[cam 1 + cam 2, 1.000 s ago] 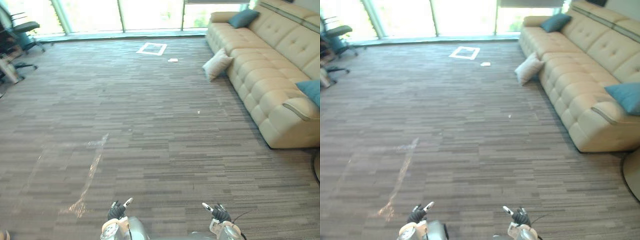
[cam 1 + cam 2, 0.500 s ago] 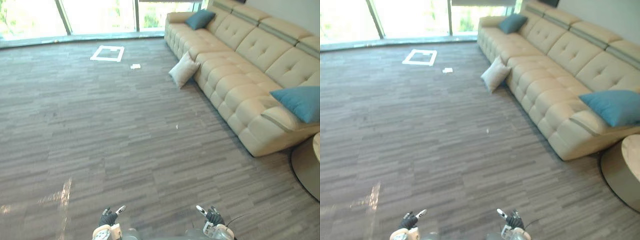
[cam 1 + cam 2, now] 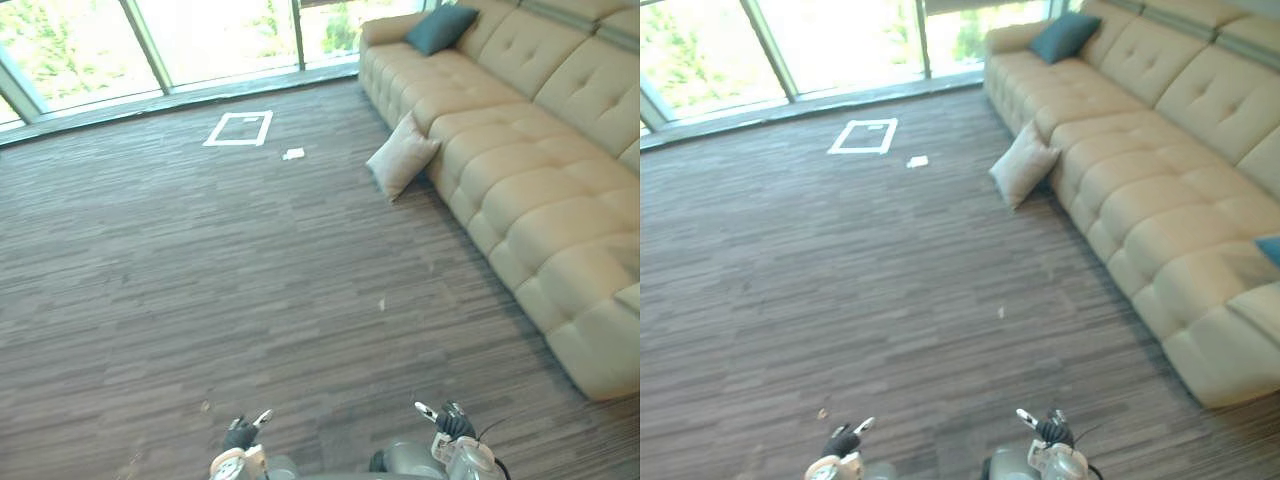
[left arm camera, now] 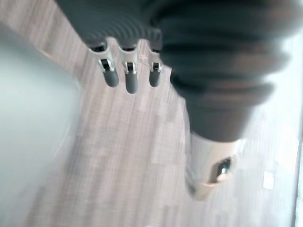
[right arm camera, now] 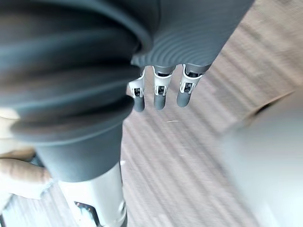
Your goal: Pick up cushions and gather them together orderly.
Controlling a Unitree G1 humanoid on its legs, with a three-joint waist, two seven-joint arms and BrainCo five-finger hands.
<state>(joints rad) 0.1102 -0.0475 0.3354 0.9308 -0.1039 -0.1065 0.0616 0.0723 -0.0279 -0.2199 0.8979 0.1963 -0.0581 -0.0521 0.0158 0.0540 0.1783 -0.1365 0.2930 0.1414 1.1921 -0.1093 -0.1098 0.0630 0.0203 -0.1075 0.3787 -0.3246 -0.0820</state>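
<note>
Beige cushion (image 3: 402, 155) leans against the sofa (image 3: 530, 190) front; better step close first (left hand (image 3: 240, 436), right hand (image 3: 450, 424) relaxed, empty).

Viewpoint nearer the cream cushion (image 3: 400, 155).

Right hand (image 5: 158, 97) above striped grey-brown carpet (image 5: 189, 165), fingers (image 5: 185, 92) straight and relaxed, holding nothing, tan padded shape (image 5: 21, 176) past the thumb.
</note>
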